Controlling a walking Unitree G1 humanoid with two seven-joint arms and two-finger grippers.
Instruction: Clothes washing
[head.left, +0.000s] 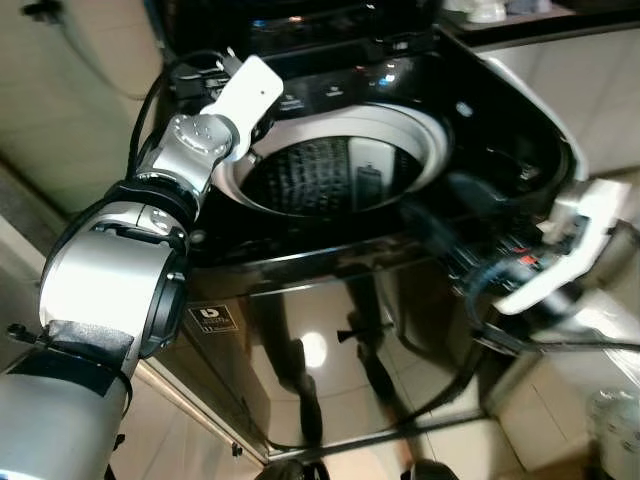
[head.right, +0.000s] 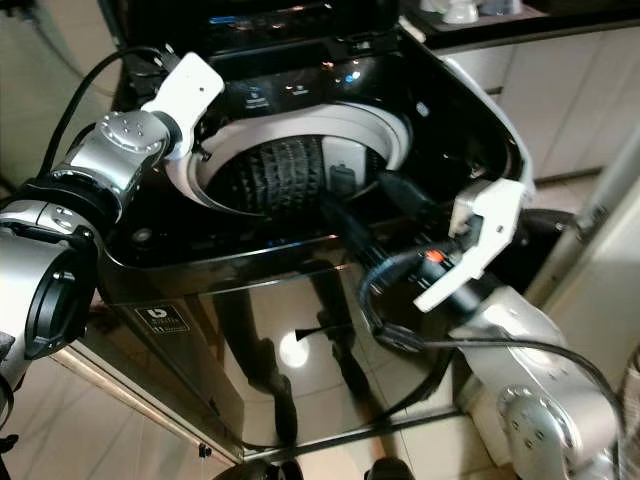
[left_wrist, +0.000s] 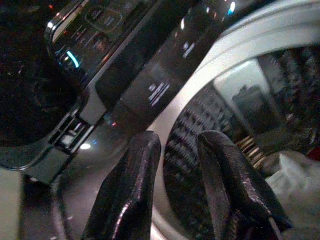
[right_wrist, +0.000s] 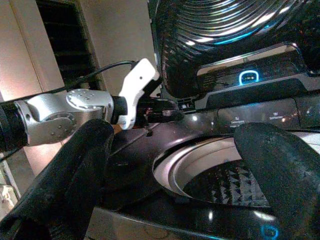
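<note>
Currently, washer (head.left: 330, 170): standing open, pale laundry (left_wrist: 295, 175) lying in the drum.
Left gripper (left_wrist: 175, 165): hovering at rim, slightly parted, empty.
Right gripper (right_wrist: 170, 165): gaping, empty.
Risk: fingers likely striking rim or panel.

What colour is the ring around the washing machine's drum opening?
The ring is white to light grey, set in the washer's glossy black top; clearest in the left eye view.

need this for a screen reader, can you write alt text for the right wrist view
The right gripper's two black fingers stand wide apart before an open top-loading washing machine, whose white-rimmed drum lies between them. Beyond, the left gripper reaches toward the lit control panel.
</note>
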